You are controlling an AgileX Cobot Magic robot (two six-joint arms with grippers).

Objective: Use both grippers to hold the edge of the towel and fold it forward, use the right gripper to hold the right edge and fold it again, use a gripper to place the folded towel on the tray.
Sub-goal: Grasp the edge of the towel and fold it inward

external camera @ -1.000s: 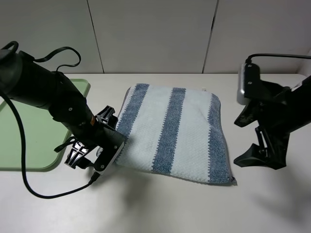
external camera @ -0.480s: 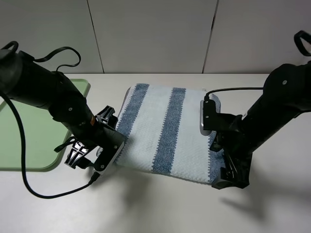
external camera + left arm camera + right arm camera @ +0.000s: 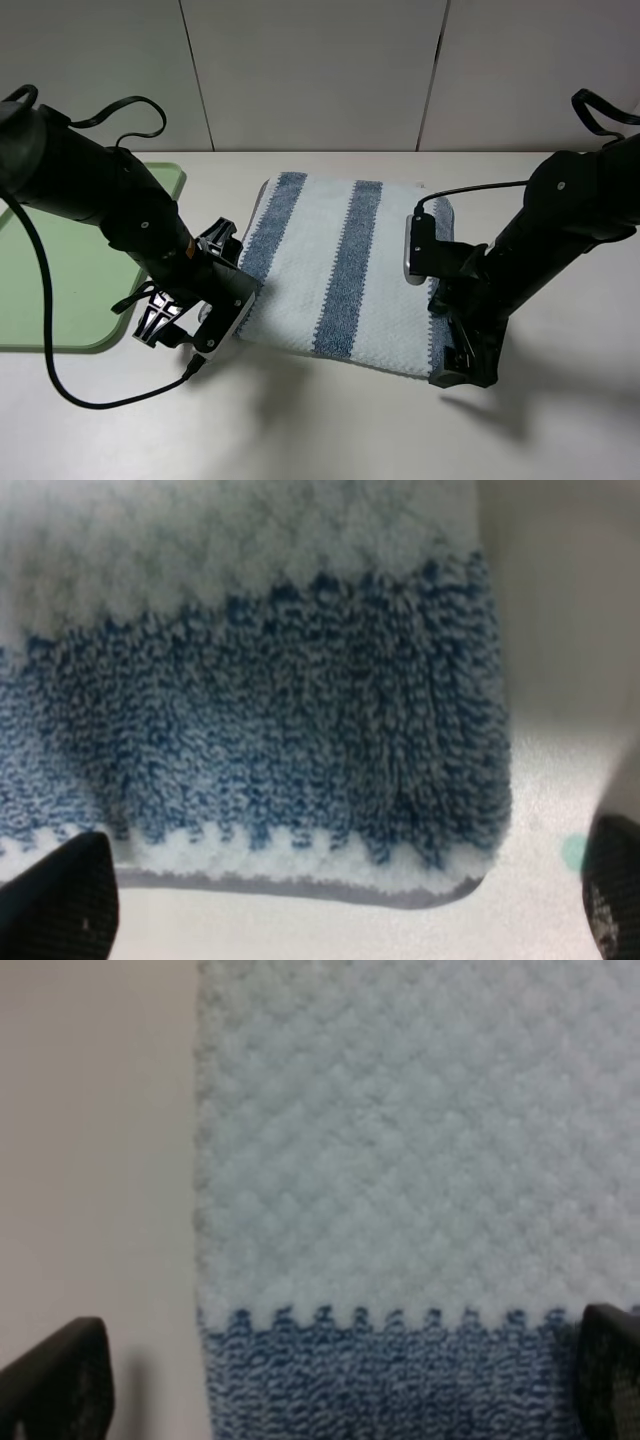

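Seemingly nothing is folded yet: the towel (image 3: 350, 265) lies flat mid-table, right of the tray (image 3: 60, 300). The left gripper (image 3: 180, 335) and right gripper (image 3: 462, 365) sit at its near corners, jaws spread, gripping nothing. Both folds and the placing are left to do.

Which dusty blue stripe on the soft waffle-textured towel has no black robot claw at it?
The middle stripe: the left gripper is at a corner of the left stripe and the right gripper is over the right-edge stripe.
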